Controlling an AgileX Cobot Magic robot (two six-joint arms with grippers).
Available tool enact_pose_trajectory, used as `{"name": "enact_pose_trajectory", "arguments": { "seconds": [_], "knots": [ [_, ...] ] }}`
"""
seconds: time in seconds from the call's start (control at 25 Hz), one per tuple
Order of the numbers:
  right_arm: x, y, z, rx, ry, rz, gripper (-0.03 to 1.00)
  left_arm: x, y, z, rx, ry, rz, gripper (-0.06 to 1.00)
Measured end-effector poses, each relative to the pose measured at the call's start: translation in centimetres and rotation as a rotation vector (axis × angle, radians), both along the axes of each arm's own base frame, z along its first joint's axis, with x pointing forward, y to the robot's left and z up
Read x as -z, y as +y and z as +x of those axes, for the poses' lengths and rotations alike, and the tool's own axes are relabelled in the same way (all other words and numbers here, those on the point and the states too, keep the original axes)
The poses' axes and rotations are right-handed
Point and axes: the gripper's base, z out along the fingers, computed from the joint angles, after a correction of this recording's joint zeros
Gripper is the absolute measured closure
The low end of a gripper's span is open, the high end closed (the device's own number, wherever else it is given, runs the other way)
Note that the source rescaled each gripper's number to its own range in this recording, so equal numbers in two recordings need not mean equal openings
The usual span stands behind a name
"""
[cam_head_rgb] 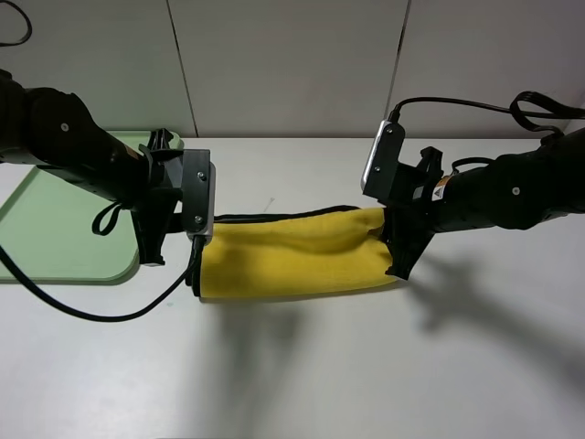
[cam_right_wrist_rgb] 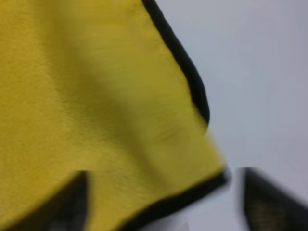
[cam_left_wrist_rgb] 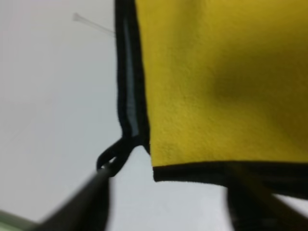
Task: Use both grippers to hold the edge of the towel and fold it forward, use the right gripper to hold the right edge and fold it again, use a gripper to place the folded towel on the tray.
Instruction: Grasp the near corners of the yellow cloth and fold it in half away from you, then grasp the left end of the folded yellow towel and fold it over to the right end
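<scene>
The yellow towel [cam_head_rgb: 292, 256] lies on the white table as a long band, folded over on itself, with black trim along its far edge. My left gripper [cam_head_rgb: 174, 249] hangs over its left end and my right gripper [cam_head_rgb: 398, 258] over its right end. In the left wrist view the towel [cam_left_wrist_rgb: 216, 82] shows its trimmed corner and the small black loop [cam_left_wrist_rgb: 109, 159]; the left gripper [cam_left_wrist_rgb: 168, 211] has its jaws spread wide with the corner between them. In the right wrist view the right gripper [cam_right_wrist_rgb: 163, 207] also stands wide open over the towel's corner [cam_right_wrist_rgb: 96, 106]. The mint-green tray [cam_head_rgb: 55, 229] lies at the left.
The left arm reaches over the tray's right rim. Black cables trail from both arms, one looping onto the table [cam_head_rgb: 91, 311] in front of the tray. A grey panelled wall [cam_head_rgb: 292, 64] closes the far side of the table.
</scene>
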Motion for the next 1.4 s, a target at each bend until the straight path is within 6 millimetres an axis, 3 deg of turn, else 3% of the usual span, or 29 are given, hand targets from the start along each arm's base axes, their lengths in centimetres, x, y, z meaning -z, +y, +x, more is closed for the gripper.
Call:
{"name": "enact_pose_trajectory", "arguments": {
  "seconds": [0.04,0.12,0.28,1.2,1.4],
  "knots": [
    [-0.1,0.0,0.1,0.008,-0.01,0.011,0.11,-0.1,0.0,0.1,-0.019,-0.008,-0.013,0.3],
    [-0.3,0.1,0.3,0.035,-0.033,0.045,0.02,-0.2,-0.1,0.3,-0.043,-0.022,-0.031,0.11],
    [-0.5,0.1,0.5,0.056,-0.05,0.073,-0.02,-0.3,-0.1,0.4,-0.053,-0.031,-0.039,-0.03],
    [-0.6,0.1,0.6,0.086,-0.051,0.095,-0.03,-0.1,0.0,0.2,-0.058,-0.005,-0.037,-0.05],
    [-1.2,-0.2,0.4,0.184,-0.021,0.161,-0.03,-0.1,0.0,0.2,-0.058,-0.005,-0.037,-0.05]
  ]
}}
